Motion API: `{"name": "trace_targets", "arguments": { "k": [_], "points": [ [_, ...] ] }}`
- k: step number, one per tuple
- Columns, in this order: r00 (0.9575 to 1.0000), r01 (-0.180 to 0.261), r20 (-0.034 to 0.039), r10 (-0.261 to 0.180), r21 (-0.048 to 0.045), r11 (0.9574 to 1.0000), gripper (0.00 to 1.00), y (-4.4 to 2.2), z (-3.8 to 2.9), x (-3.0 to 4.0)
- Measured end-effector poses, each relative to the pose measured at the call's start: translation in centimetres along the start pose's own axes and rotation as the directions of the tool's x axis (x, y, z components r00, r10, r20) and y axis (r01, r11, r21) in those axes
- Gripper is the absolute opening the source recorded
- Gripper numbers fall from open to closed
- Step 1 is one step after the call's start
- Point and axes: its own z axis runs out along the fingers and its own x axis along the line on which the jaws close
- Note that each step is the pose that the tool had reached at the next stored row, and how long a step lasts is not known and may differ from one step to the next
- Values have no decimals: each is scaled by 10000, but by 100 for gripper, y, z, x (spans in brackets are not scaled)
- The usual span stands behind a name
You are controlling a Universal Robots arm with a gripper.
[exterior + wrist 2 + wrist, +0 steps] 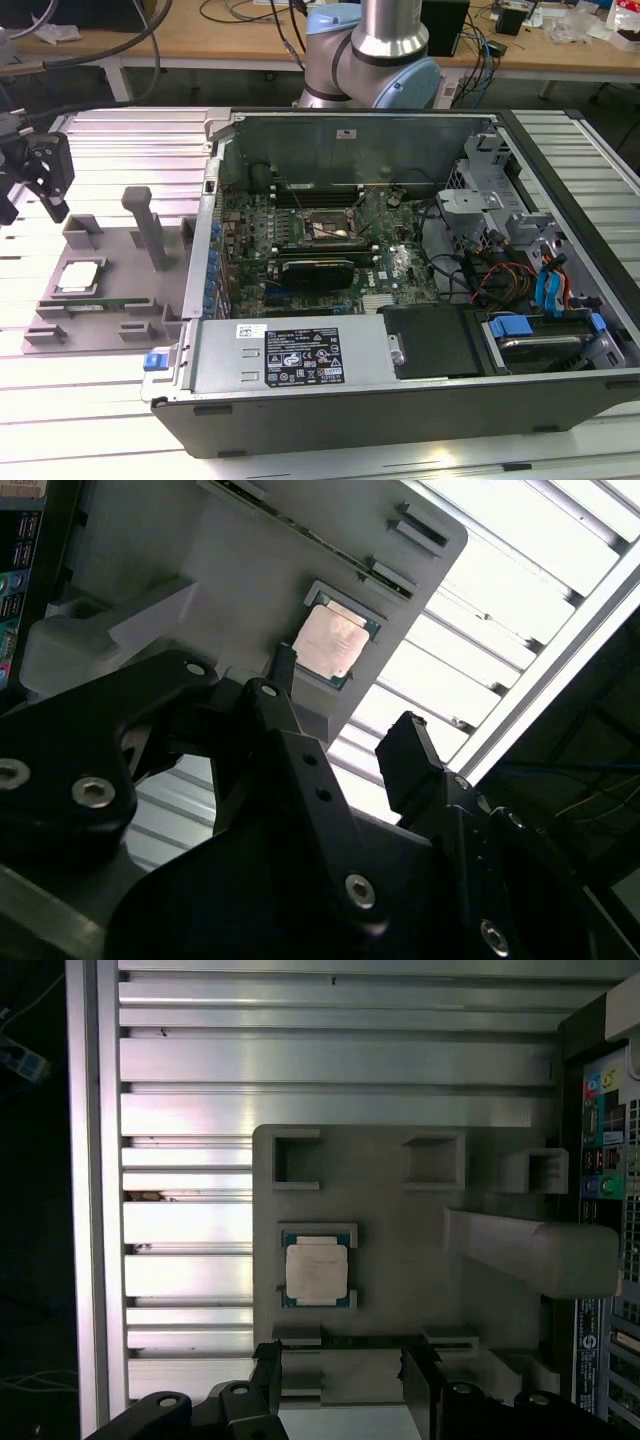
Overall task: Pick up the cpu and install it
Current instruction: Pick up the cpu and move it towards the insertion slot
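Jaws: spread, empty, pointing down above the bench at the exterior view's left, near the tray.
CPU: flat in the tray's recess.

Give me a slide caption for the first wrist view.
Open gripper poised near the cpu resting in its grey tray.

Silver arm, pale blue joint caps; black gripper, apparently steel screws.
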Motion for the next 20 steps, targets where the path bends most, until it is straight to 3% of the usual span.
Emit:
{"name": "trace_targets", "arguments": {
  "k": [20],
  "points": [
    [10000, -1, 0, 1, 0, 10000, 60, 6, 119, 4]
  ]
}}
